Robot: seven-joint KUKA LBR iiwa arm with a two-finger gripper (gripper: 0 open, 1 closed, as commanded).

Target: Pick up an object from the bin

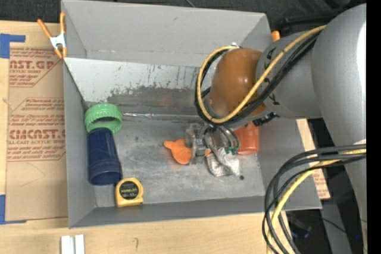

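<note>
My gripper (201,146) is low in the right half of the bin, under the arm's orange dome. A small orange plastic piece (178,151) lies just left of the fingers, touching or nearly touching them. A crumpled silvery-white wrapper (221,162) lies directly right of and below the fingers. An orange-red block (247,138) sits further right, partly behind the arm. Whether anything is between the fingers I cannot make out.
A dark blue cup with a green ring at its mouth (102,143) lies along the left wall. A yellow and black tape measure (129,190) rests near the front left corner. Bare bin floor lies between these and the gripper.
</note>
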